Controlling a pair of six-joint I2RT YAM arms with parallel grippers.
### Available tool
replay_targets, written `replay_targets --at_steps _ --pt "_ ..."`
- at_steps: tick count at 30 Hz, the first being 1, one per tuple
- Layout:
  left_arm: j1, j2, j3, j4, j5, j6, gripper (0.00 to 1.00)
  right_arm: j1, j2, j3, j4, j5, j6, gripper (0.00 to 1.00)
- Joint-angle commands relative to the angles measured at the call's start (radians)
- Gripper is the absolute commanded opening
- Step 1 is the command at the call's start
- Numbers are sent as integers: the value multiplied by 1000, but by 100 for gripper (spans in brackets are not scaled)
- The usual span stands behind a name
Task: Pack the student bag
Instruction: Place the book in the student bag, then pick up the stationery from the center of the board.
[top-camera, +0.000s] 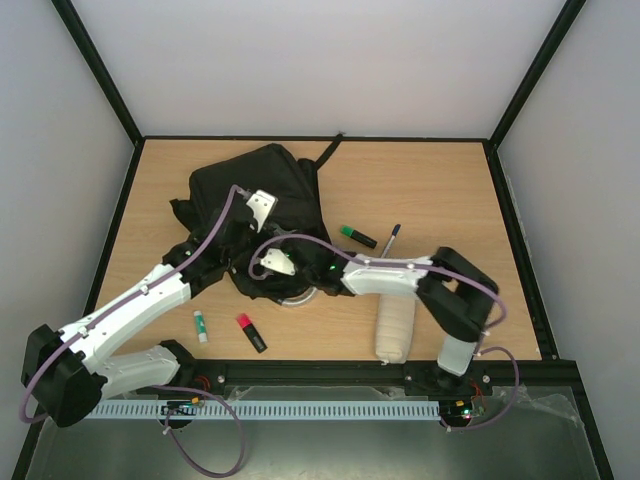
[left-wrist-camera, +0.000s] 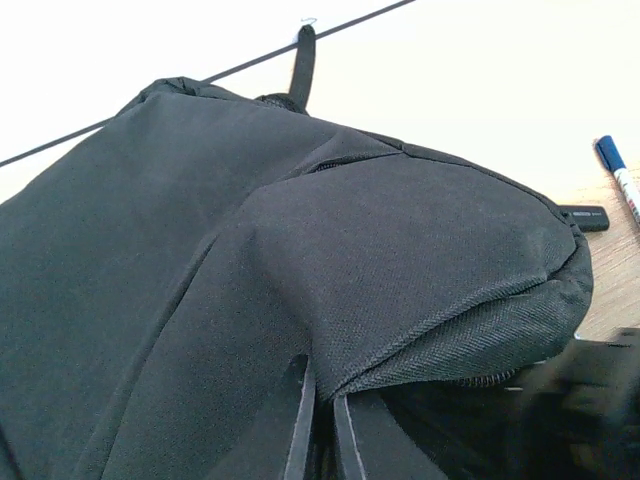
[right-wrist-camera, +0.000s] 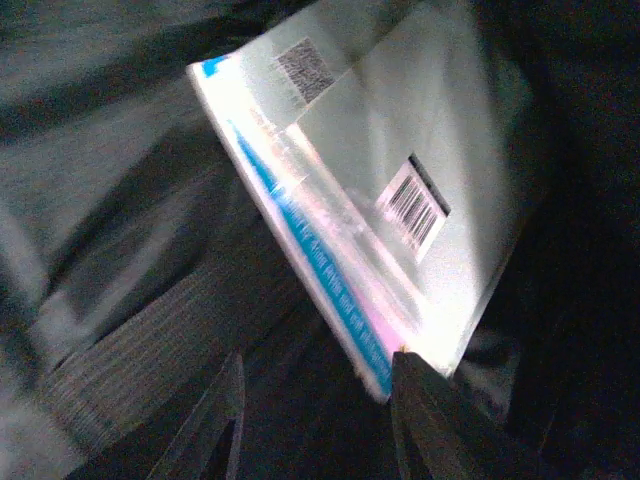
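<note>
A pale wooden table is sitting inside a black-framed enclosure with plain white walls. At the near left, a small white tube with a green cap is lying beside a black marker with a red cap.

The student bag, black woven fabric, soft and slumped, is lying left of centre towards the far edge, with one strap trailing off behind it. The left gripper is pinching a fold of the bag's fabric, its jaws nearly closed.

The right gripper is reaching into the dark opening, fingers standing well apart. A flat, glossy white booklet with a blue edge is resting its corner against one finger. It is carrying two barcode labels, and its print is too blurred to read.

Further right, a green-capped black marker and a slim pen are lying near each other. A white cylindrical pouch is lying by the near edge.
</note>
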Motion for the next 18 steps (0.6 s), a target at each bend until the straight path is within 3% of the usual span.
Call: replay_targets --at_steps 1,5,10,14,18 --pt "20 -8 21 85 9 -27 2 -5 -208 -76 -289 -250 168 42" --pt "44 64 43 56 41 -40 4 -46 -356 -123 -446 -362 267 44" --pt "44 130 65 15 71 -64 3 -226 -510 -93 -656 -477 369 42" --pt "8 192 111 -92 115 -81 4 -340 -645 -113 -788 -426 378 42" --pt "-12 248 115 -166 273 -107 14 -432 -728 -158 -875 -318 393 42"
